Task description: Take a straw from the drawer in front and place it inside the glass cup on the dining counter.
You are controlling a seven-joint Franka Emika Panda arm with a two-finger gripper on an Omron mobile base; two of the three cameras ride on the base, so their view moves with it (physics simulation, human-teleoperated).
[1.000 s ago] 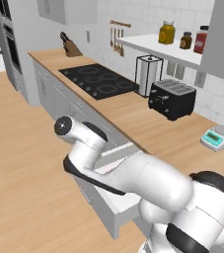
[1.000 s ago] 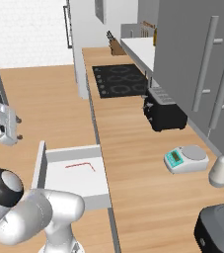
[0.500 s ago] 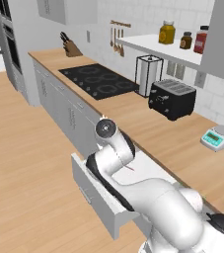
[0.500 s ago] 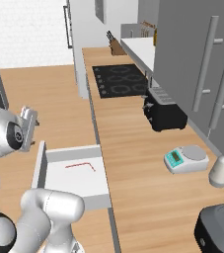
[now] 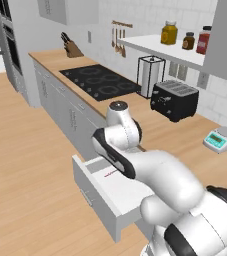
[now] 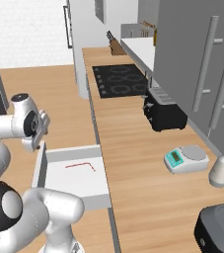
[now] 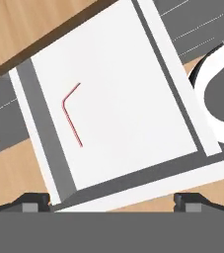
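- Light-grey and white inside, the wide shallow drawer (image 5: 107, 192) stands pulled out from the cabinet run below the wood counter along the tiled wall (image 5: 185, 145) in the left base view. The thin red-pink straw with a bent end (image 5: 111, 173) lies flat on the drawer floor, partly hidden behind the white arm (image 5: 150, 175) that arches over it. On that counter sit a black cooktop (image 5: 101, 81), a black toaster (image 5: 177, 100) and a small green-faced kitchen scale (image 5: 221, 139).
- Seen from the right base view, the open drawer (image 6: 74, 173) shows its white floor with the straw (image 6: 82, 166) lying near the middle, touching no wall. The arm's white and dark wrist (image 6: 27, 123) hangs above the drawer's far left corner.
- Looking down in the hand view, the straw (image 7: 71, 113) rests on the white floor of the drawer (image 7: 153, 94), towards its left side, well apart from the gripper (image 7: 112, 201). Two dark fingertips (image 7: 34, 200) stand spread wide at the bottom edge, with nothing between them.
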